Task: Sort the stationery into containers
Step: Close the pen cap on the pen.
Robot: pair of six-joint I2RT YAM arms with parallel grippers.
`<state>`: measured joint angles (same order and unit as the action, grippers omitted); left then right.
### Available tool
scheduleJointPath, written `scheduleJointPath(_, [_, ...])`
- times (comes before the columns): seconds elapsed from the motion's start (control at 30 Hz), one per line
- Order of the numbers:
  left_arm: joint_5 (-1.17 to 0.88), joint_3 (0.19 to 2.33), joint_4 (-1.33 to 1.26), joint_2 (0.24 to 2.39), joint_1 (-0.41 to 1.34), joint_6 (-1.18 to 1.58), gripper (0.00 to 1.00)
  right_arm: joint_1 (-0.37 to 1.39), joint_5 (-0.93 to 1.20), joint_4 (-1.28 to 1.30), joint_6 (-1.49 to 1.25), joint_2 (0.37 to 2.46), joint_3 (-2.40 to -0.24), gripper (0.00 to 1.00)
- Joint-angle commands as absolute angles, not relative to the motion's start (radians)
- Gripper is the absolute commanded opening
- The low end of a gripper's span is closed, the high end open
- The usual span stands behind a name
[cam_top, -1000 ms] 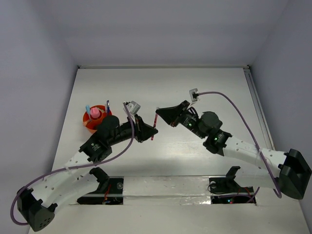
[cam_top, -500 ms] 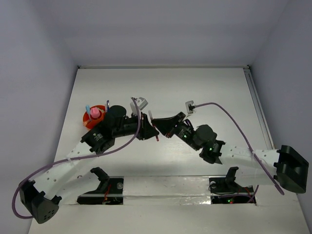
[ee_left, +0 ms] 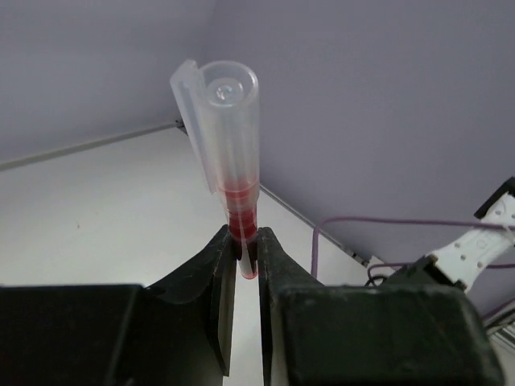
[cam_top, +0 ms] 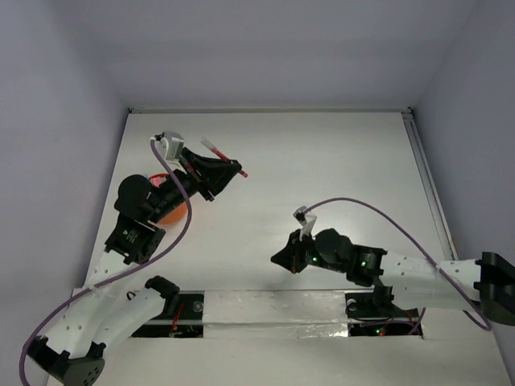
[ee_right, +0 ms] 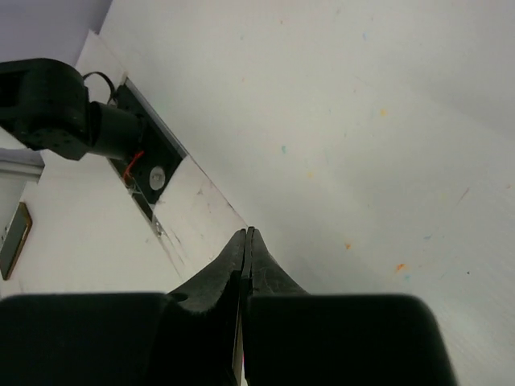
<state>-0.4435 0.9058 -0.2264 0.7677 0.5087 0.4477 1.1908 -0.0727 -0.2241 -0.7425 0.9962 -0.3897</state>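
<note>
Above the table's (cam_top: 322,161) left half, the top view shows the left fingers (cam_top: 219,170) raised and clamped across a pen (cam_top: 212,148). It is held in the air just beyond the orange pot (cam_top: 174,214), which the left arm mostly hides. From here the pen's long axis runs diagonally, pale capped end toward the far left and red end toward the near right, but its detail is too small to read. The left wrist view fills that in. The pen (ee_left: 229,145) rises out of the tips of the fingers (ee_left: 213,265), a slim red barrel inside a clear cap with a flat clip along one side, the cap's round end tilted toward the camera. Neither pot nor table height shows here. The right fingers (cam_top: 282,257) sit low near the table's front edge, well apart from the pen. Only the right wrist view shows these fingers (ee_right: 233,265) pressed flat together, holding nothing, over the bare table (ee_right: 362,121).
</note>
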Motion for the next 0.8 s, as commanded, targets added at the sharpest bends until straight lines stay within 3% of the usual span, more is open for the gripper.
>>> scheduleJointPath(0.0, [-0.538,0.825,-0.25,0.779,0.509,0.459,0.0,1.154,-0.068,-0.059,-0.609,0.908,-0.535,0.0])
scheduleJointPath(0.1, [-0.597,0.741,-0.242,0.77,0.509,0.459,0.0,1.024,0.07,-0.003,-0.49,0.865,-0.636,0.11])
scheduleJointPath(0.2, [-0.609,0.675,-0.226,0.753,0.548,0.456,0.0,0.862,0.272,-0.003,-0.41,0.883,-0.76,0.3])
scheduleJointPath(0.23, [-0.612,0.663,-0.221,0.749,0.558,0.453,0.0,0.815,0.311,-0.003,-0.393,0.896,-0.791,0.47])
scheduleJointPath(0.33, [-0.626,0.632,-0.21,0.741,0.589,0.451,0.0,0.776,0.445,-0.014,-0.335,0.98,-0.938,0.68])
scheduleJointPath(0.5, [-0.635,0.624,-0.193,0.752,0.643,0.439,0.0,0.746,0.595,-0.037,-0.313,1.161,-1.112,0.81])
scheduleJointPath(0.77, [-0.629,0.624,-0.209,0.764,0.678,0.439,0.0,0.746,0.742,-0.158,-0.405,1.281,-1.187,0.8])
